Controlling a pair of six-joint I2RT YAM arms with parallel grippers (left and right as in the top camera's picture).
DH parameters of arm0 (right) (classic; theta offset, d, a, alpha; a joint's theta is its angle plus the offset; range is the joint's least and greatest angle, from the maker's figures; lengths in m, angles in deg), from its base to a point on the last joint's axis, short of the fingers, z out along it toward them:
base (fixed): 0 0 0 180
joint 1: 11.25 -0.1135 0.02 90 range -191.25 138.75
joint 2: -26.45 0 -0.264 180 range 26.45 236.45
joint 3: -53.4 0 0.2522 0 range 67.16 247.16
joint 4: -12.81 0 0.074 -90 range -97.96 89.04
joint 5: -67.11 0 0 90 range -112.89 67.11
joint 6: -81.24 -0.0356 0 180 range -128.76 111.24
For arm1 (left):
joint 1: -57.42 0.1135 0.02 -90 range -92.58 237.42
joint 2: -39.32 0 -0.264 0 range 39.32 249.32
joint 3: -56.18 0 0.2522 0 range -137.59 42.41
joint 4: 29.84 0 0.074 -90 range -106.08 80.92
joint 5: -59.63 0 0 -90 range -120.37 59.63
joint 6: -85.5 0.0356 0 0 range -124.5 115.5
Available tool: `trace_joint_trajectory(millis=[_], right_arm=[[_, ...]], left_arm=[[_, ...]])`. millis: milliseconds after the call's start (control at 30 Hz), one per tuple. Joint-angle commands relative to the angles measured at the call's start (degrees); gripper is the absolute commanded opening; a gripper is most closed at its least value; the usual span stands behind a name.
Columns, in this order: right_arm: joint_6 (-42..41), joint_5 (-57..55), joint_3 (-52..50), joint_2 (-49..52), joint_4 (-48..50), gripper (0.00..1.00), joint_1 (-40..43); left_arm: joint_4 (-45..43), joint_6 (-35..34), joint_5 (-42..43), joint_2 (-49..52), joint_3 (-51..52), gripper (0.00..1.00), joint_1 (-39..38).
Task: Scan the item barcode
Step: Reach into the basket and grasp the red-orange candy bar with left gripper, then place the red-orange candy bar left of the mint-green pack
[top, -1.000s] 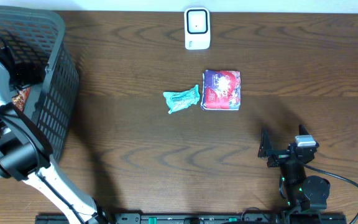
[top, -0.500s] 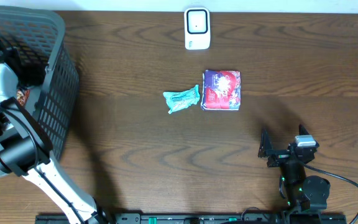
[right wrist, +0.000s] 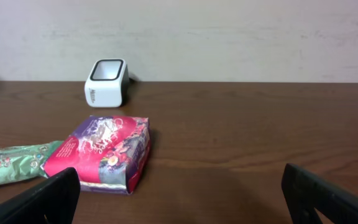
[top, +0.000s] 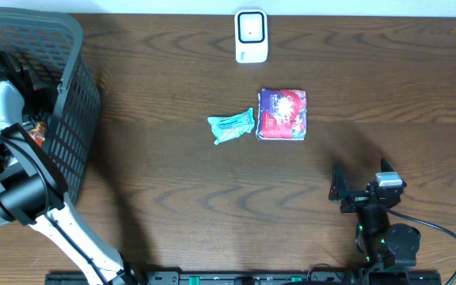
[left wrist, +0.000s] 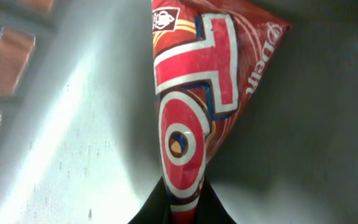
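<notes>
Left gripper point(left wrist: 182, 210) is clamping red snack packet point(left wrist: 191, 106) by its tip inside basket point(top: 81, 103) — thin grip, risking slipping on lift; right gripper point(right wrist: 179, 199) idling, jaws apart.

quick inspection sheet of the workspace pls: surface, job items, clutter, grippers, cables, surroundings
surface: dark wooden table, no spills seen
job's things: white scanner at the far edge; teal packet and purple packet lying side by side mid-table; red packet inside the grey basket at the left
clutter: nothing seen
grippers: left gripper shut on the red packet, down in the basket; right gripper open and empty, low over the near side of the table
cables: black cable looping by the right arm's base
surroundings: pale wall behind the table
</notes>
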Motion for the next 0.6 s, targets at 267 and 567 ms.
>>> trace_joint_trajectory(millis=[267,567], right_arm=[[-0.4,0.0,-0.2,-0.3,-0.1,0.99,-0.9],[-0.4,0.0,-0.2,-0.3,-0.1,0.99,-0.9]], left_arm=[[-1.0,-21.8,-0.2,-29.7,0.7,0.07,0.1],[-2.1,-33.6,10.2,-48.2,0.7,0.07,-4.3]])
